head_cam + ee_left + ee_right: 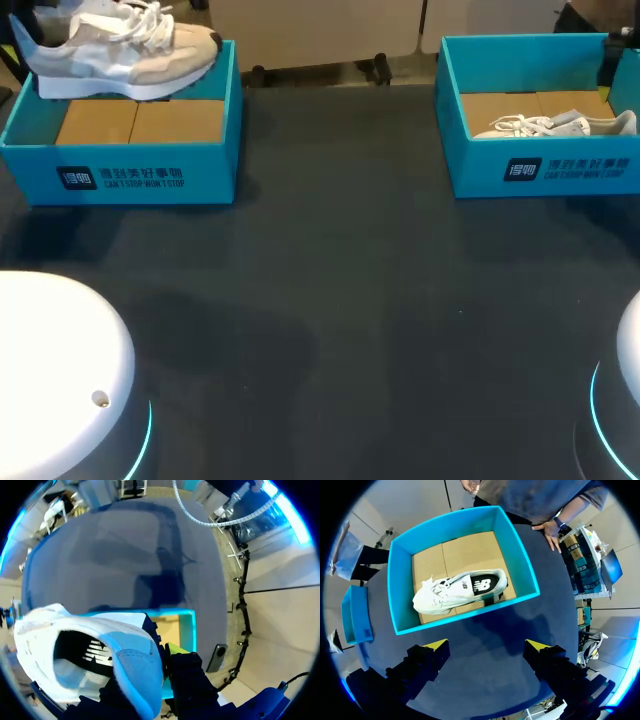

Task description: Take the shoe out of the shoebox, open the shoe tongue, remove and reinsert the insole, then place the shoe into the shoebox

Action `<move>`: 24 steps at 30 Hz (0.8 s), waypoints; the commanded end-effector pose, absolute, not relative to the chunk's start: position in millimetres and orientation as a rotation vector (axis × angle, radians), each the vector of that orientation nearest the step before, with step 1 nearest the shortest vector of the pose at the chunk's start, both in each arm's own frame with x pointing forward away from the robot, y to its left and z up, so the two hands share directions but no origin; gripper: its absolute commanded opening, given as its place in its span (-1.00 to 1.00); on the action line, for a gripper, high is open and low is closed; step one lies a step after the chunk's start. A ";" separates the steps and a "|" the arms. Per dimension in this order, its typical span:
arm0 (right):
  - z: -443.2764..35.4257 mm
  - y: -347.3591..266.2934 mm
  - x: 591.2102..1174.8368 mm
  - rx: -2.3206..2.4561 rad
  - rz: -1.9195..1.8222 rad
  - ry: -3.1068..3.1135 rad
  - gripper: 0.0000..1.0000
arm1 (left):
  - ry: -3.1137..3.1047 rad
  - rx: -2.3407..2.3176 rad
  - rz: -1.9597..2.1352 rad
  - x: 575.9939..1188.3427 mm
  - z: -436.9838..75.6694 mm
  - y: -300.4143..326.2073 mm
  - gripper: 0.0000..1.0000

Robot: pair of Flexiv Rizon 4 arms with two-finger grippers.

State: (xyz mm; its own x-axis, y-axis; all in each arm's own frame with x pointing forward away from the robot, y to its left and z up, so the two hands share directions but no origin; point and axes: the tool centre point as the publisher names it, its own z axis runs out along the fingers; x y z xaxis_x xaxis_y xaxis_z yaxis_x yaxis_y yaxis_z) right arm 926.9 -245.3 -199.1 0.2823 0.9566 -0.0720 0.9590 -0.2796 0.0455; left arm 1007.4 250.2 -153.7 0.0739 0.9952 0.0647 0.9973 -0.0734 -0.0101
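Box print: black lettering showing on teal cardboard shoebox (120, 175)
Left gripper (155, 675): clamping heel of white-and-beige sneaker (100, 645)
Right gripper (487, 647): hovering, fingers spread wide

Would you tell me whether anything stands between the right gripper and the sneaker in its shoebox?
One thing does. The right gripper hangs open over bare table, and the white sneaker sits upright in the open teal shoebox ahead. Only the box's near wall lies between them, likely passable from above.
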 end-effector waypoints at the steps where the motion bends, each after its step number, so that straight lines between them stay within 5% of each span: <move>1: -199.2 -245.1 926.7 2.451 -0.047 1.834 1.00 | -2.103 -2.343 -0.182 965.8 -138.4 238.2 -1.00; 24: -199.2 -245.1 926.7 2.451 -0.047 1.834 1.00 | -1.919 -2.423 -0.218 819.9 -138.8 139.3 -1.00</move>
